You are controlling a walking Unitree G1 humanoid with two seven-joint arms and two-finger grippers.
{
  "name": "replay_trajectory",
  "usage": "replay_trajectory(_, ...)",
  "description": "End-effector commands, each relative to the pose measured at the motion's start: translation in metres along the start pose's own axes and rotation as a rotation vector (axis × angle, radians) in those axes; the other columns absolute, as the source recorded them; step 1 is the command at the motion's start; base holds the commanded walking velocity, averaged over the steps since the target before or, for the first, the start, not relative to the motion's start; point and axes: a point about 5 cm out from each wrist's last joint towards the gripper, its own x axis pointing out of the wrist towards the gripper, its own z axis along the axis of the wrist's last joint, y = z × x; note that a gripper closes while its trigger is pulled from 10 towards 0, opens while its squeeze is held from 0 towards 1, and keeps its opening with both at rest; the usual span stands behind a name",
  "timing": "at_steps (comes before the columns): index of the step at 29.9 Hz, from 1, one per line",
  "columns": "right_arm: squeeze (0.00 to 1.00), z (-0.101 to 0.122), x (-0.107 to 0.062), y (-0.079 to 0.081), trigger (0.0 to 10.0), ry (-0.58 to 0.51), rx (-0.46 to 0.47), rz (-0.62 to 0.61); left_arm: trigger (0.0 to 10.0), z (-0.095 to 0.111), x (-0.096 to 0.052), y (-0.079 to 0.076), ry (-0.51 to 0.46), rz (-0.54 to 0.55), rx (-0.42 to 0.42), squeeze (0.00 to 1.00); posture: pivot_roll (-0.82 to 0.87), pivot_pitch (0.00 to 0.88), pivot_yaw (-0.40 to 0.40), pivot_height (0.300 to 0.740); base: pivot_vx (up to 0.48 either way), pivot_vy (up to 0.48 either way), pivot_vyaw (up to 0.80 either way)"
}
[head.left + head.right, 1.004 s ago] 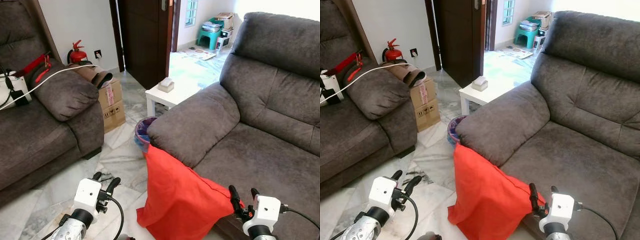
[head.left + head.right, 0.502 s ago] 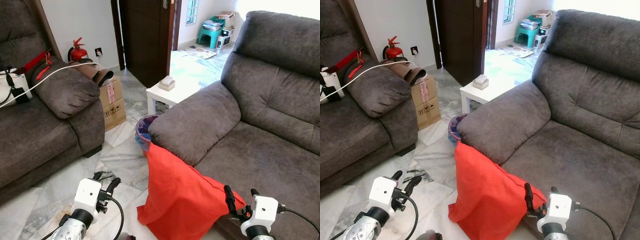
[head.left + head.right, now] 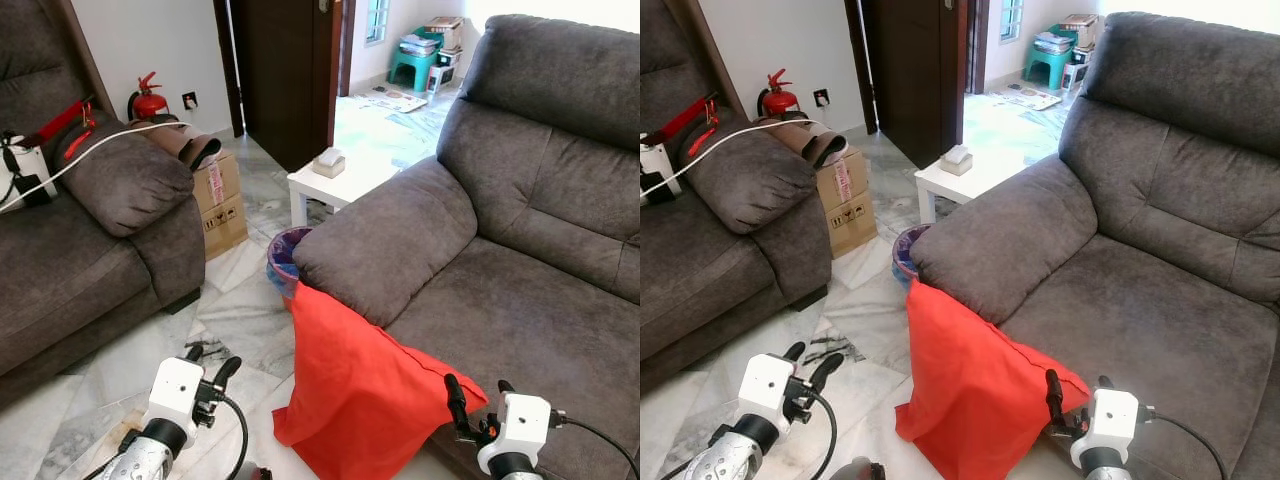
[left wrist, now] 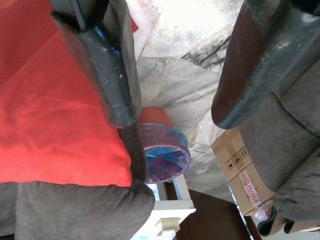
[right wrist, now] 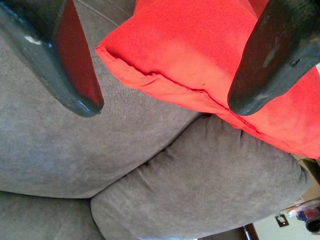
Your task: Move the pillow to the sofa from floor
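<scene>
Left eye view — pillow (image 3: 355, 385) bottom cut off; both grippers' jaws apart, empty.

Pillow (image 3: 360, 390): plain bright red, no pattern, stitched seam the same red. Sofa (image 3: 520, 250): dark grey-brown plush, uniform; second sofa (image 3: 80, 230) the same fabric. Floor (image 3: 240, 320): pale grey-white marble tiles with darker veining. Left pincer (image 3: 210, 362): black fingers on a white housing, silver arm behind. Right pincer (image 3: 478, 385): same black on white. Side counter (image 3: 335, 185): white, with a beige tissue box (image 3: 328, 162) on it. Bin (image 3: 285, 258): purple rim, blue liner. Cardboard box (image 3: 222, 195): tan with red-and-white tape. Fire extinguisher (image 3: 148, 98): red. Door (image 3: 275, 70): dark brown. Cable (image 3: 100, 150) over the second sofa's arm: white. Stool (image 3: 412, 65) in the far room: teal-green.
</scene>
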Motion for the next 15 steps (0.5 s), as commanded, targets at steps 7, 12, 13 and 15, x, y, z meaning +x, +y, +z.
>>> replay_trajectory(7, 0.0, -0.0018, 0.0021, 0.0033, 10.0, 0.013, 0.0, 0.006, 10.0, 0.0024, -0.0007, 0.0006, -0.001, -0.003, 0.008, 0.0, 0.0, 0.086, 0.027, 0.638, 0.381, 0.0, 0.0)
replay_trajectory(12, 0.0, -0.0018, 0.0031, 0.0039, 10.0, 0.016, -0.003, 0.007, 10.0, 0.0023, -0.0014, 0.0008, 0.0, -0.001, 0.008, 0.0, 0.0, 0.083, 0.025, 0.638, 0.401, 0.0, 0.0)
replay_trajectory(13, 0.0, -0.0018, 0.0031, 0.0039, 10.0, 0.016, -0.003, 0.007, 10.0, 0.0023, -0.0014, 0.0008, 0.0, -0.001, 0.008, 0.0, 0.0, 0.083, 0.025, 0.638, 0.405, 0.0, 0.0)
replay_trajectory(15, 0.0, -0.0016, 0.0034, 0.0038, 10.0, 0.016, -0.003, 0.005, 10.0, 0.0027, -0.0014, 0.0002, -0.002, -0.003, 0.011, 0.0, 0.0, 0.085, 0.024, 0.638, 0.341, 0.0, 0.0)
